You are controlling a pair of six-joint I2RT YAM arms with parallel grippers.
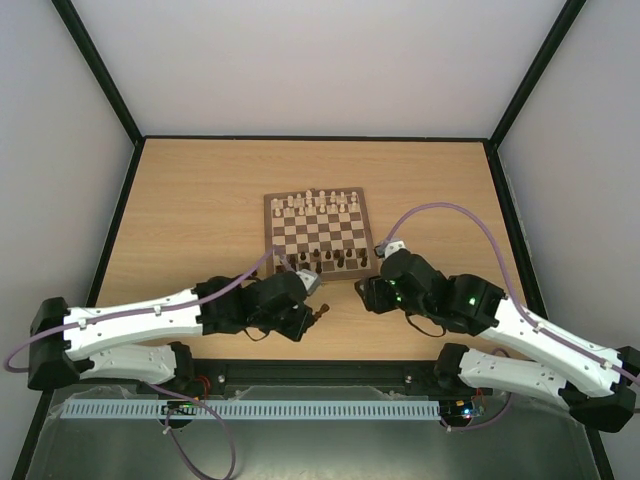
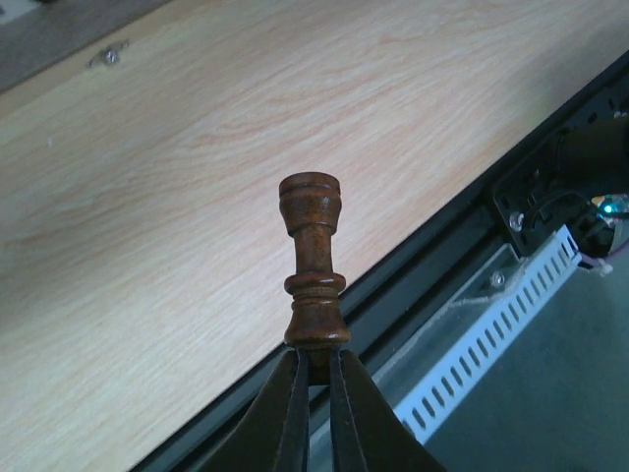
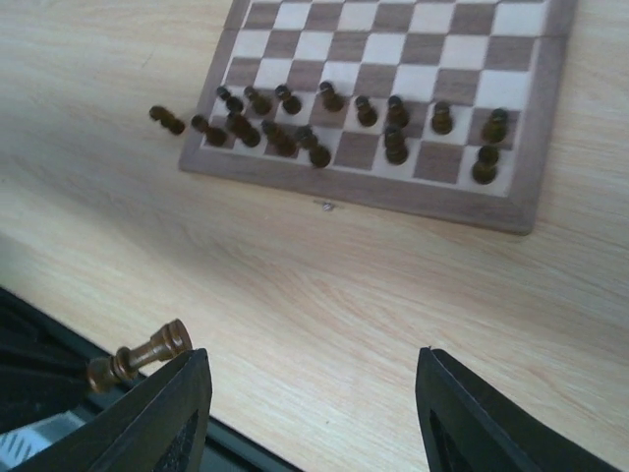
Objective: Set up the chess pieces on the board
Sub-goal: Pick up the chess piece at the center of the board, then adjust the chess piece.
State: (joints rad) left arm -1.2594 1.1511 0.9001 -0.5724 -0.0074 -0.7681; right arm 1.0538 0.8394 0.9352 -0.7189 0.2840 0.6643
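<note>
My left gripper [image 2: 314,379] is shut on the top of a dark brown king-like chess piece [image 2: 313,265], which sticks out past the fingertips over the table's near edge. The same piece [image 3: 138,356] shows low left in the right wrist view. From above, the left gripper [image 1: 318,312] hangs in front of the board's [image 1: 268,232] near left corner. Several dark chess pieces [image 3: 393,128] stand in the board's [image 3: 393,197] two near rows, crowded at the left, and one [image 3: 167,119] stands off the board to the left. My right gripper [image 3: 313,356] is open and empty over bare table.
Cream pieces [image 1: 320,203] fill the board's far rows. A black frame rail and a white slotted cable duct [image 2: 491,344] run along the table's near edge. A small screw [image 3: 323,206] lies just in front of the board. Black posts stand at the table's back corners.
</note>
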